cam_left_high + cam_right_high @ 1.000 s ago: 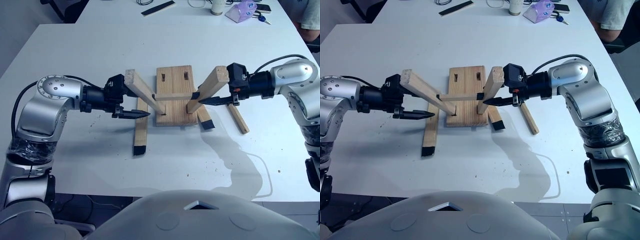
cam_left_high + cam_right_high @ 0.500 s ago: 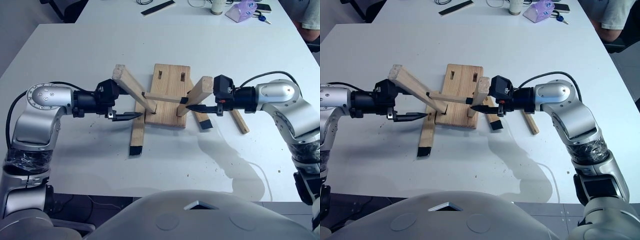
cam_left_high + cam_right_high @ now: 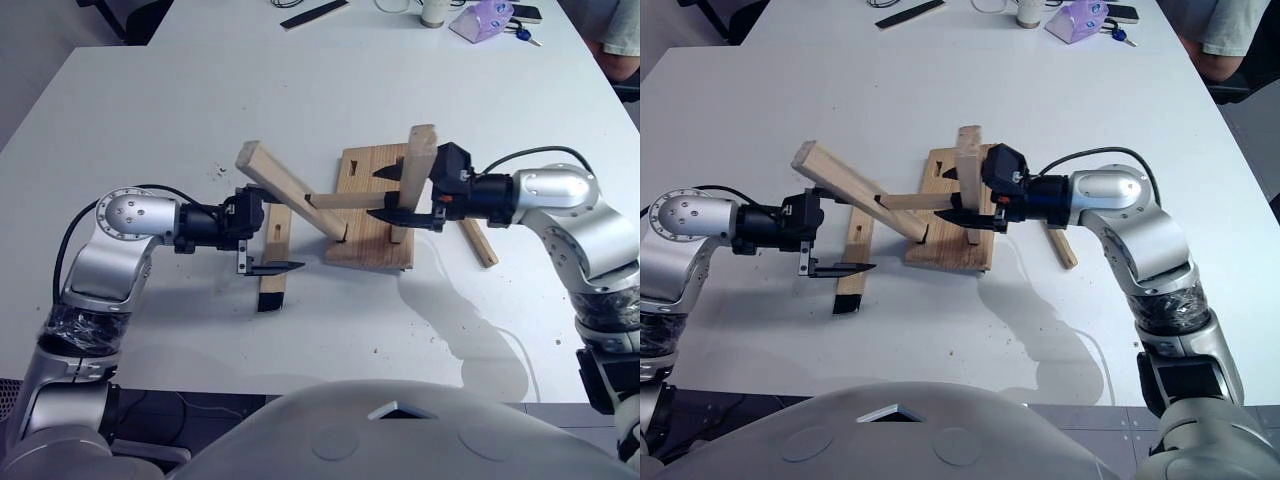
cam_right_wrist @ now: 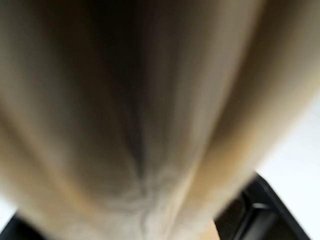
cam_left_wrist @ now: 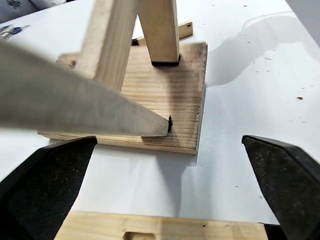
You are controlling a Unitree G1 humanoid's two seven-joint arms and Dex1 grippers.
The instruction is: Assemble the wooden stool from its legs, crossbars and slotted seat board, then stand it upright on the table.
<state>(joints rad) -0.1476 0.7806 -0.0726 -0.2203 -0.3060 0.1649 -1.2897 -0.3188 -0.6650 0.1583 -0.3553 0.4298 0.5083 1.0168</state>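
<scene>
Right pincer [image 3: 383, 193], centre-right, clamped on upright leg [image 3: 421, 160], we judge to steady it in seat board [image 3: 375, 248]; left pincer [image 3: 268, 240], centre-left, gaping wide beside tilted leg [image 3: 285, 180].

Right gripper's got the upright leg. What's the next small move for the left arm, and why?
Probably raise the left gripper and close it on the tilted leg. It hangs open below that leg, holding nothing, while the right gripper clamps the upright leg on the seat board. The crossbar joins both legs, so the leaning one likely needs steadying.
</scene>
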